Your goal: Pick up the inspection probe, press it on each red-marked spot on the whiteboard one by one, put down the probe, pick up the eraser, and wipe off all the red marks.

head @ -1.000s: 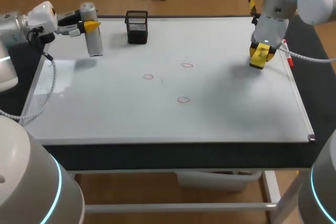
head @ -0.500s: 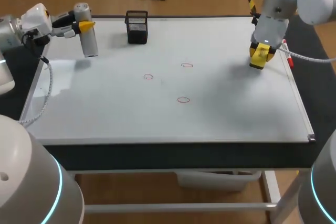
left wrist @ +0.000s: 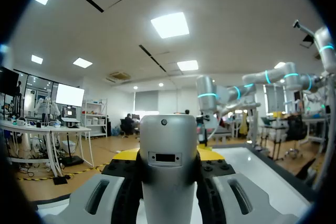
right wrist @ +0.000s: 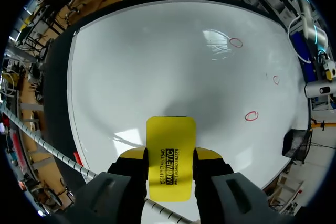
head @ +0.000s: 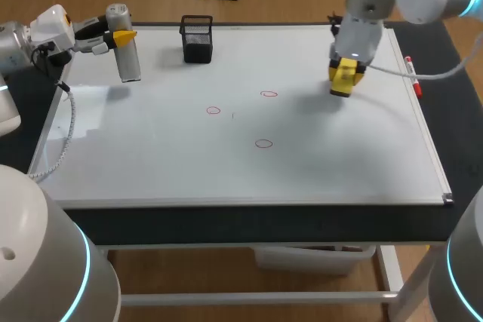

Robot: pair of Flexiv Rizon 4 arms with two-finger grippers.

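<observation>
Right end effector (head: pixel 345 75) carried the eraser (right wrist: pixel 170 150) nearer the marks (head: pixel 269 94).

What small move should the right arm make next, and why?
Probably lower the yellow eraser toward the nearest red circle: the right gripper is shut on it, it seems clear of the whiteboard, and all three circles are unwiped.

I record a white whiteboard (head: pixel 151 156) with three red ring marks (head: pixel 263 143), a yellow eraser (right wrist: pixel 170 156) with a black label, a silver-grey probe (head: pixel 127 47), a black mesh holder (head: pixel 197 38) and a red marker (head: pixel 412 75).
</observation>
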